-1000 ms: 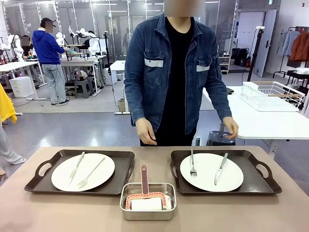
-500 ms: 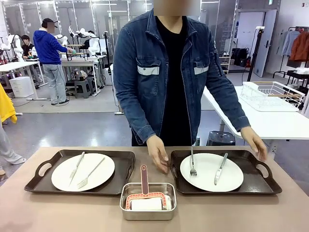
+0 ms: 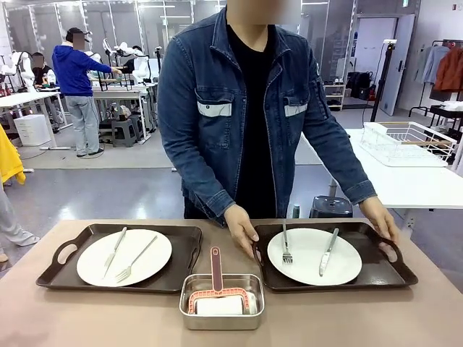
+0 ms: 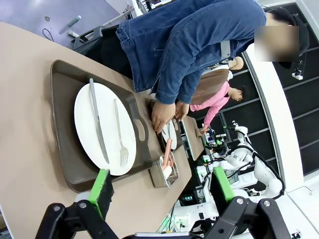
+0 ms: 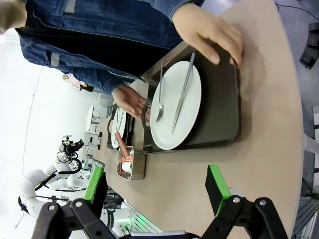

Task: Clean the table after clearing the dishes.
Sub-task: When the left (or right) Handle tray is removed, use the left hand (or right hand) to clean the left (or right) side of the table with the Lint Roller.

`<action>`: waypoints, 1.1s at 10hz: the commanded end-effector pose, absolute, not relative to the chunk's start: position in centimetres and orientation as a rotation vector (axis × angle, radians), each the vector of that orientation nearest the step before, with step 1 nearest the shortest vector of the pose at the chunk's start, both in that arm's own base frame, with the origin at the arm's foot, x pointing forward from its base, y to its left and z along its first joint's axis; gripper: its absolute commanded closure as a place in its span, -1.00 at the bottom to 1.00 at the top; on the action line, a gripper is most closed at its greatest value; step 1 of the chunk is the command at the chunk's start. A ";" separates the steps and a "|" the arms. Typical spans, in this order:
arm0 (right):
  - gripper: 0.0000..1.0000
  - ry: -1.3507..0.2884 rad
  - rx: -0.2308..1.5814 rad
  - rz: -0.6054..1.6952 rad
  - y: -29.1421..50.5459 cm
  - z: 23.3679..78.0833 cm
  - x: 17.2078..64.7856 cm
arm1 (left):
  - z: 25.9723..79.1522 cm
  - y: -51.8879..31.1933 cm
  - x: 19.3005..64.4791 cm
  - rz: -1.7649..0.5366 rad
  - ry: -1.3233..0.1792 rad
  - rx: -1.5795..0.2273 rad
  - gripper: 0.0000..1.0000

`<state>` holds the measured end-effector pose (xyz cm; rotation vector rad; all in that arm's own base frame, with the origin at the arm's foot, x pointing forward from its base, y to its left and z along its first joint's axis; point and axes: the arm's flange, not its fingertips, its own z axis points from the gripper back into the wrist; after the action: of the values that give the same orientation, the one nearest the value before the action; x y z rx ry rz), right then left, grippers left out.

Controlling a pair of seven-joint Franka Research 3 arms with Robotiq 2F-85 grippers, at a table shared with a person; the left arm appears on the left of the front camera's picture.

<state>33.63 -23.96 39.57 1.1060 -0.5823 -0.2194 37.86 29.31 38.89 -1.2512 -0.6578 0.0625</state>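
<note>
front view: two dark trays rest on the beige surface (image 3: 405,318), each bearing a white plate with a fork and knife. the tray at lower left (image 3: 184,238) lies untouched. the tray at lower right (image 3: 376,273) has a person's hands on its two handles, one hand (image 3: 241,230) near frame centre, the other hand (image 3: 382,219) at right. a steel pan (image 3: 221,318) holding a pink roller (image 3: 215,293) sits at bottom centre, between the trays. wrist views: left jaws and right jaws both spread wide, gripping nothing.
</note>
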 end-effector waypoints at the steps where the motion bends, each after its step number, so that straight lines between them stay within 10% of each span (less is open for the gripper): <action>1: -1.00 -0.588 1.108 -0.201 -24.0 39.8 33.2 | 38.9 29.5 37.5 0.052 -0.657 -1.250 -1.00; 6: -1.00 -0.582 1.106 -0.219 -24.0 39.6 33.6 | 38.9 29.5 37.5 0.052 -0.657 -1.250 -1.00; 11: -1.00 -0.398 0.948 0.120 -15.7 47.4 45.4 | 38.9 29.5 37.5 0.052 -0.657 -1.250 -1.00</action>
<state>43.13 -16.52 46.61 1.0070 -0.4845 0.0639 37.86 29.31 38.88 -1.2512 -0.6576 0.0626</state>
